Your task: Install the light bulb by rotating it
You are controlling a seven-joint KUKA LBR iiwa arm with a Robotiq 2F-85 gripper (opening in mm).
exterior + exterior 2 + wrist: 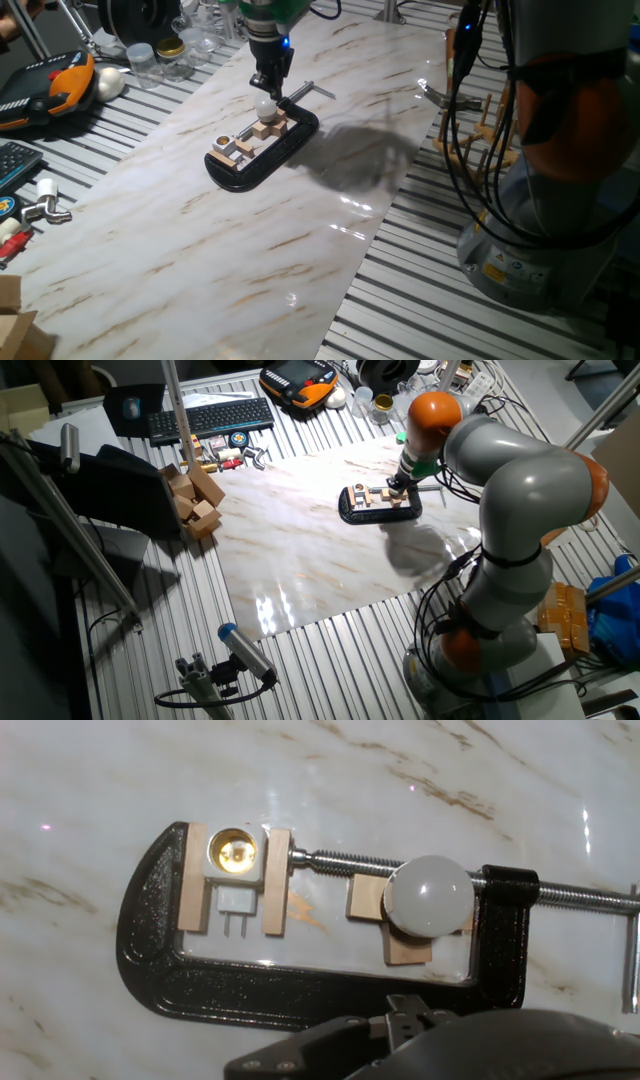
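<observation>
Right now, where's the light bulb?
In the hand view the light bulb sits on a wooden block inside the black C-clamp, right of the empty socket, just below the gripper.

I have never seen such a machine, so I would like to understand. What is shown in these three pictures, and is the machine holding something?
It is a robot arm at a marble-patterned table. Two pictures come from fixed cameras on different sides; the third comes from a camera on the arm's hand, looking down. On the table lies a black clamp gripping a small socket between wooden blocks. The end effector hangs just above the light bulb, a small white globe resting on another wooden piece by the clamp's screw. The fingers are shut and do not grip the bulb.
</observation>
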